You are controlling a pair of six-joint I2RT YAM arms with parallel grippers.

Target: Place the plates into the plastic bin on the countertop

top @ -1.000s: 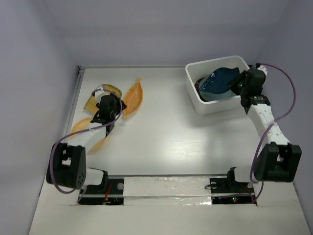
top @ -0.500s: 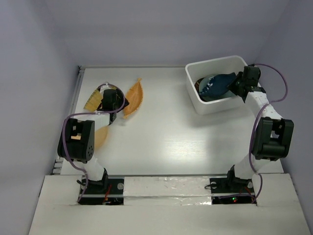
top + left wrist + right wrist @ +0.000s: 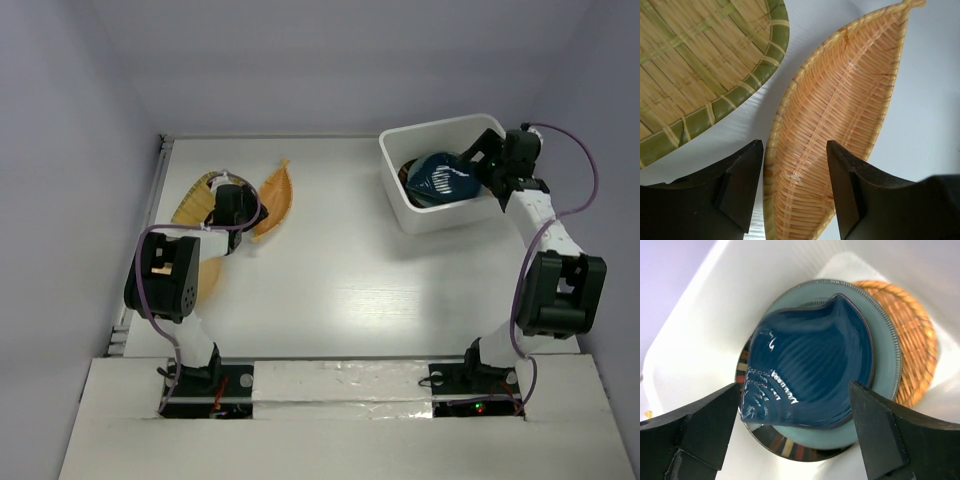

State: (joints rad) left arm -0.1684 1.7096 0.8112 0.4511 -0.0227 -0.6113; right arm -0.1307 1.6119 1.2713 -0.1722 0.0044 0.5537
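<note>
Navy leaf-shaped plate (image 3: 810,360) just dropped flat into the plastic bin (image 3: 430,218) upper right, right gripper (image 3: 795,432) gaping empty above it, so I'd guess the open, empty left gripper (image 3: 795,185) needs to clamp the orange boat-shaped plate (image 3: 840,115) next.

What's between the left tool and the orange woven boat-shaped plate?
Nothing visible. The left tool is open, astride the near end of the orange woven boat-shaped plate. The green-rimmed round woven plate lies beside it, clear of the gap.

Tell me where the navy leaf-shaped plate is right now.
Top view, far right: the navy leaf-shaped plate lies inside the white bin, on the grey-blue round plate, just below the open right gripper.
</note>
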